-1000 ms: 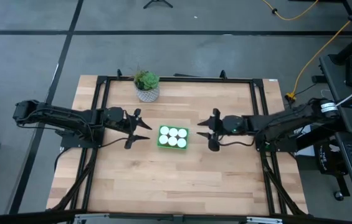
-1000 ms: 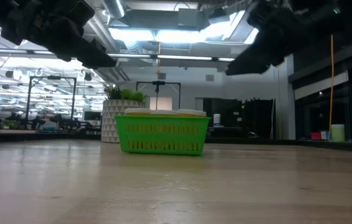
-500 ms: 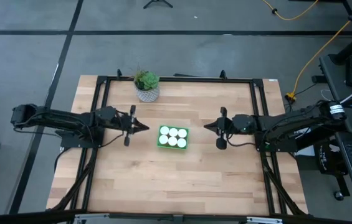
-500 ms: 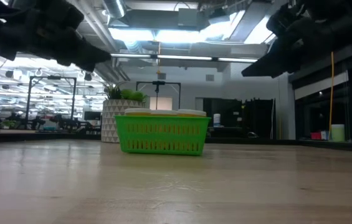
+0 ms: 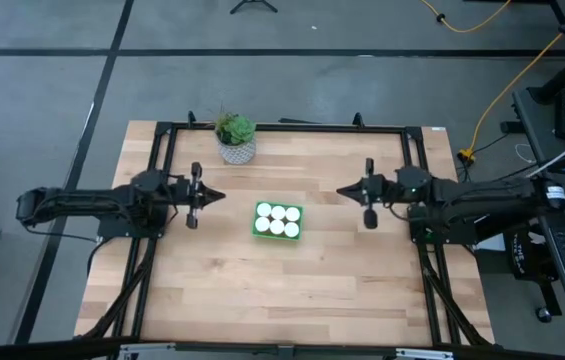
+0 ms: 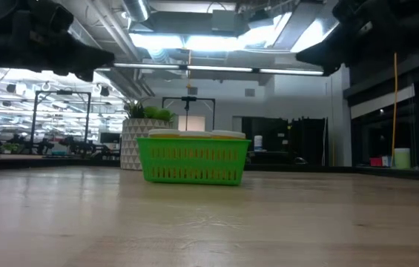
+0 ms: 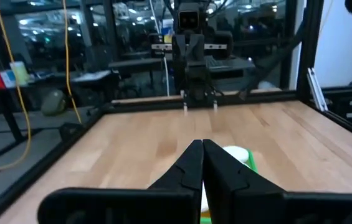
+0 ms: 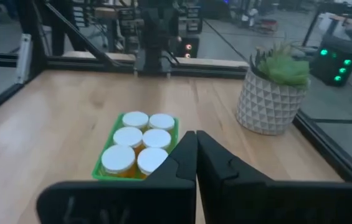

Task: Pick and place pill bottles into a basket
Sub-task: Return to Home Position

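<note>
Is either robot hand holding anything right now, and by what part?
Nothing is held. The left hand and right hand are both shut and empty; all six pill bottles sit in the basket.

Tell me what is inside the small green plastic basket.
Six translucent orange pill bottles with round white caps fill the green plastic basket, two rows of three. Their caps hide the basket floor.

High view: overhead, straight down, taking in the whole table point(image 5: 282, 290). Low view: at table-top height, level across the wood toward the basket point(image 6: 193, 159) and the room behind. Wrist views — low and near — face each other across the table; every view shares the basket.
</note>
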